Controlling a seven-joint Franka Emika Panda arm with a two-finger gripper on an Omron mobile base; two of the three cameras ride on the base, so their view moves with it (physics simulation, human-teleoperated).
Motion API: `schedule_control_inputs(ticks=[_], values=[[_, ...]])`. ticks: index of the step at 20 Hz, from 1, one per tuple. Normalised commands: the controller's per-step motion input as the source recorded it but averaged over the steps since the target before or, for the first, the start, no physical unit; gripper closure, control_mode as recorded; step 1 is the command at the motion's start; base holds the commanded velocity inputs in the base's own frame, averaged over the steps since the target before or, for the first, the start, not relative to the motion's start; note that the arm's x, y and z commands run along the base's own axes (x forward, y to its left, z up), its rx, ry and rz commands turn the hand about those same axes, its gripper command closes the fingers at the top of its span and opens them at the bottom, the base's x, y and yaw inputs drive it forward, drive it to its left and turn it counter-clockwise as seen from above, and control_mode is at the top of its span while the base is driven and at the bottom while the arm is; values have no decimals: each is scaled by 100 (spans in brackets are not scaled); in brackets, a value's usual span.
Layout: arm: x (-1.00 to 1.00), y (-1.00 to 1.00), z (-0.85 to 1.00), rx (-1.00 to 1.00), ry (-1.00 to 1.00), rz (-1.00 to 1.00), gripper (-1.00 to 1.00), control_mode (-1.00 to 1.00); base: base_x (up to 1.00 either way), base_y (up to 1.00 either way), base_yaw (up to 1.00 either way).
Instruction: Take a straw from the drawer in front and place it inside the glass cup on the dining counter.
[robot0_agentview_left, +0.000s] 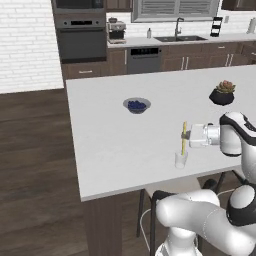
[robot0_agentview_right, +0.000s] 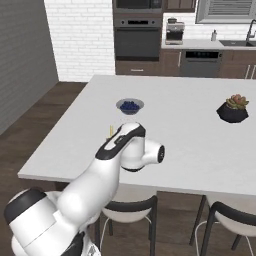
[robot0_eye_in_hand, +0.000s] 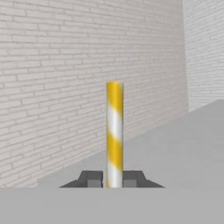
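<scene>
Straw upright between closed jaws

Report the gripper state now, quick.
Gripper: shut on the straw, held upright above the glass cup.

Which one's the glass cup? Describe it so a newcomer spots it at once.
Start at the white dining counter with stools beneath its near edge. On that near side stands the glass cup, directly under the straw that the gripper holds upright. It is small, clear and colourless, unlike the berry bowl mid-counter and the dark plant pot farther right.
</scene>
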Motion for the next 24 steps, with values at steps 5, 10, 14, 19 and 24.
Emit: schedule_control_inputs(ticks=[5,10,14,19,24], values=[[27,-1,-11,2,0,0,100,-100,0,0,0],[8,-14,-4,0,0,0,100,-100,0,0,0],[1,-20,0,0,0,0,100,-100,0,0,0],[15,-2,-7,0,0,0,100,-100,0,0,0],[22,0,-21,0,0,0,100,-100,0,0,0]])
